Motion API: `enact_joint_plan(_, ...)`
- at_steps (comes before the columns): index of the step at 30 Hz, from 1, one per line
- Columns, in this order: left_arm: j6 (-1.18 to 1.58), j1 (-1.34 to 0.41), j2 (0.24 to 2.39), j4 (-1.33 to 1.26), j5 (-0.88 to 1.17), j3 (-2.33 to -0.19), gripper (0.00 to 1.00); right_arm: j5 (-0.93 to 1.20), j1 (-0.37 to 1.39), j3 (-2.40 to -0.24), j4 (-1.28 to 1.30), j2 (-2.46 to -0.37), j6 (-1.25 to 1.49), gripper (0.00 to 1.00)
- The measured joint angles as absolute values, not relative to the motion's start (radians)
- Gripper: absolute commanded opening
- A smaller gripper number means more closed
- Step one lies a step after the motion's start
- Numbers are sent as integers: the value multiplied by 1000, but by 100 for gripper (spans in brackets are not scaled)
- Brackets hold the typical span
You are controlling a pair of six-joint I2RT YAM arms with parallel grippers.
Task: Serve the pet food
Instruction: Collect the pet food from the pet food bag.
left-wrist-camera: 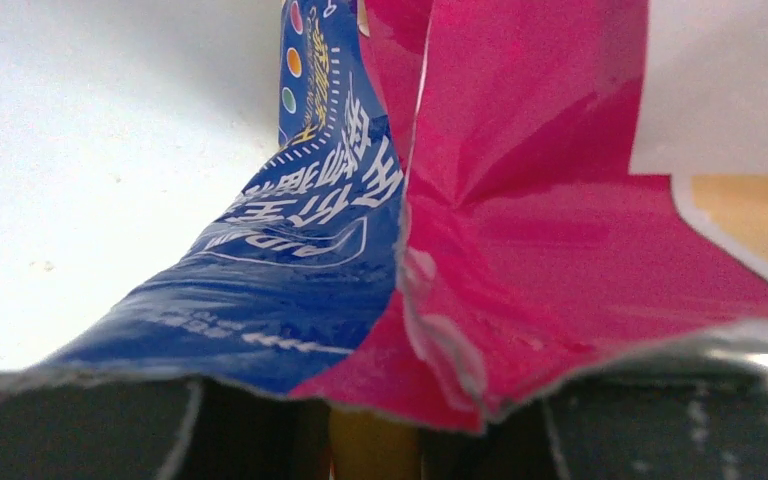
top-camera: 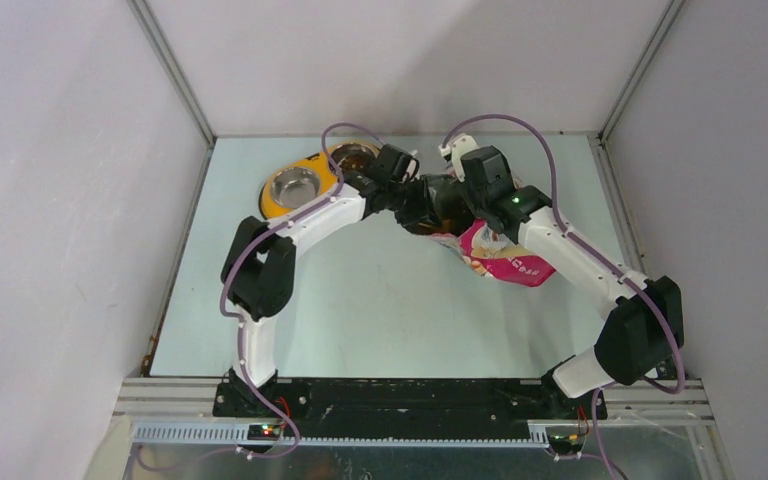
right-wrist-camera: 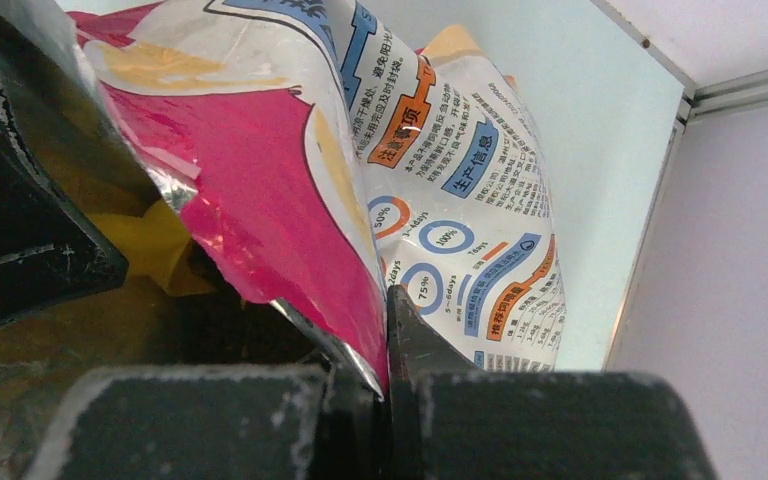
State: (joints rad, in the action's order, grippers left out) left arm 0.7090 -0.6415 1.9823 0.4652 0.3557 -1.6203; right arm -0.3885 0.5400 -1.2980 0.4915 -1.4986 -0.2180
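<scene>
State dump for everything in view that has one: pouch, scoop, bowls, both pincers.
pouch: open, mouth held up.
scoop: tucked inside pouch mouth.
left pincer: shut on scoop, at pouch mouth.
right pincer: shut on pouch edge.
left bowl: empty.
right bowl: partly hidden, contents unclear.

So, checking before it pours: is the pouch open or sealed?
Open: the pouch shows a torn top edge with its silver lining exposed, and the right gripper pinches one lip.
</scene>
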Motion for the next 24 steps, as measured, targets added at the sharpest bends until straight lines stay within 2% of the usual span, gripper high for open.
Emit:
enact_joint_plan(10,835,-657,2047,222,545,-1507,0,-329,496,-1288,506,-1497,-208,0)
enact_joint_plan(24,1177,-663,2118,-398,739,-1297,0,-312,482,-1272,542,-1497,-209,0)
